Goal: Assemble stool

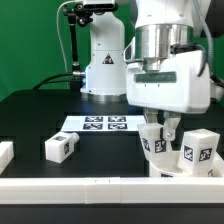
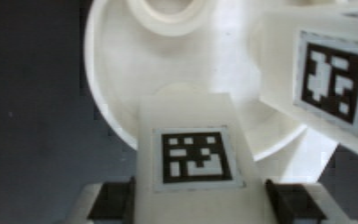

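White plastic seat sits at the exterior view's right, on the black table, just behind the long white rail at the near edge. On the wrist view I get the seat as a round disc with a socket hole in its face.

Gripper is over the seat, jaws narrow and clamped on one leg. Wrist view confirms it: the tagged leg runs between the two dark fingers, one on each side, pressed against it. Its lower end is at the seat face. I can't tell whether it's seated in a socket or only touching. It looks slightly tilted from outside.

Second leg stands upright on the seat, just beside the held one, towards the exterior view's right. Its tag faces the wrist camera.

Loose leg lies on the table, well apart towards the exterior view's left. Another white block is at that edge, cut off by the frame.

Marker board lies flat between the loose leg and the arm's base.
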{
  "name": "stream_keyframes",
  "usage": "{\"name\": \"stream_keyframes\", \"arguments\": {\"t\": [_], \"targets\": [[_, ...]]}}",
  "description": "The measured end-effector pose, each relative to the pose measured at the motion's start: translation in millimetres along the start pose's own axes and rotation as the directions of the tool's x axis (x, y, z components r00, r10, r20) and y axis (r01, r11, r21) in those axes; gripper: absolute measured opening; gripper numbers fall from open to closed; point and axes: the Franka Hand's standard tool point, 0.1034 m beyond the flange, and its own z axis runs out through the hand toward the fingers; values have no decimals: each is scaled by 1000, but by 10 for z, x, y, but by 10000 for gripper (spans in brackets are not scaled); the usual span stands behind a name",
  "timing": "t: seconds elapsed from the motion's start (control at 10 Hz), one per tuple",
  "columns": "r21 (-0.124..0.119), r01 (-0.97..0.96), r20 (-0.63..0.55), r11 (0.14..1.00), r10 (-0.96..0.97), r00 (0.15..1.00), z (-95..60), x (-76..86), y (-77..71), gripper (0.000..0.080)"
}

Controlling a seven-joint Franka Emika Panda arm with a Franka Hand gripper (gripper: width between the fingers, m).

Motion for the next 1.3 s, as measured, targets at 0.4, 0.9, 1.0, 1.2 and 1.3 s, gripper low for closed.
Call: {"name": "stream_keyframes", "arguments": {"t": [0.4, 0.9, 1.0, 1.2, 1.3], "targets": [[4, -265, 36, 964, 265, 964, -1, 24, 17, 344], [-26, -562, 62, 827, 562, 825, 2, -30, 41, 344], [-36, -619, 66, 785, 620, 782, 6, -51, 48, 344], [-48, -695, 64, 717, 697, 714, 11, -71, 54, 344], [-52, -721, 64, 691, 723, 688, 12, -86, 56, 344]]}}
